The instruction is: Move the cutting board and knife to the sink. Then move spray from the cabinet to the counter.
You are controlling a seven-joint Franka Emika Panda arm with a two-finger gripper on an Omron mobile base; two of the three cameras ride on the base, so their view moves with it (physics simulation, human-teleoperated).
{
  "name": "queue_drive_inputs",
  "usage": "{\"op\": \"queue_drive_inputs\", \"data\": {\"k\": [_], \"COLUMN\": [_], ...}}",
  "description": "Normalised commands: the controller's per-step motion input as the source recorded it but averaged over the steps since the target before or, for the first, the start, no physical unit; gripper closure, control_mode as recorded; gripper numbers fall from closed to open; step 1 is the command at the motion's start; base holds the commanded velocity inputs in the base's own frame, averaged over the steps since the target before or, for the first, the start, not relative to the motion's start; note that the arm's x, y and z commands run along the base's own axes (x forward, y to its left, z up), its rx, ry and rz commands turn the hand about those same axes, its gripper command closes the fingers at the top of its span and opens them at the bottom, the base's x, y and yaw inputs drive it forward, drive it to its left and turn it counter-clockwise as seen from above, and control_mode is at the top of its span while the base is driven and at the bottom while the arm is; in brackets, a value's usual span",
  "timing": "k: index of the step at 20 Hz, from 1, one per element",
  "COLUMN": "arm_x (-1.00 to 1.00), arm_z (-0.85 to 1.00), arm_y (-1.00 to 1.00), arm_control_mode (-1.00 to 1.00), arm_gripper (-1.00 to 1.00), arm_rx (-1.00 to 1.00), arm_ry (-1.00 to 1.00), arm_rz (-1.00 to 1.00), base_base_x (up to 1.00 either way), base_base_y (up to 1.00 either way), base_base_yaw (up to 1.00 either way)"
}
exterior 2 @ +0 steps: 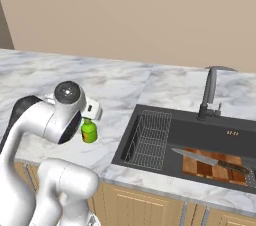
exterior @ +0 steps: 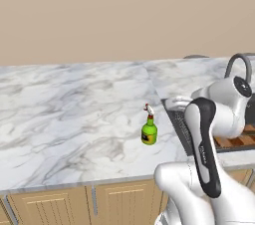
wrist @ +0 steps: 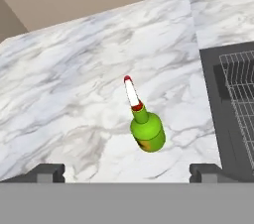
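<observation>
Upright, the spray (exterior: 149,132) stands on the counter (exterior: 69,119) near its front edge, just left of the sink (exterior 2: 165,142). Inside the basin the knife (exterior 2: 210,161) lies on the cutting board (exterior 2: 210,169), right of the wire rack (exterior 2: 149,142). Above, the gripper (wrist: 127,171) hangs wide open, holding nothing.

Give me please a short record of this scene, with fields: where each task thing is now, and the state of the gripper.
spray: green bottle standing upright on the counter, left of the sink, apart from the gripper
cutting board: lying inside the sink, at its right end
knife: resting on top of the cutting board, blade pointing left
gripper: open, above the spray, holding nothing
faucet: dark, behind the sink
</observation>
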Motion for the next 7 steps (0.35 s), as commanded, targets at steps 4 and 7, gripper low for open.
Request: {"op": "queue_drive_inputs", "data": {"k": [4,7], "arm_x": [-0.69,-0.71], "arm_z": [0.13,0.00], "arm_y": [-0.08,-0.11], "arm_control_mode": [-1.00,-1.00], "arm_gripper": [-1.00,-1.00], "arm_rx": [-0.09,-0.11], "arm_ry": [-0.01,-0.10], "arm_rz": [-0.04,0.00], "base_base_x": [0.00,0.00], "base_base_y": [0.00,0.00], "base_base_yaw": [0.00,0.00]}}
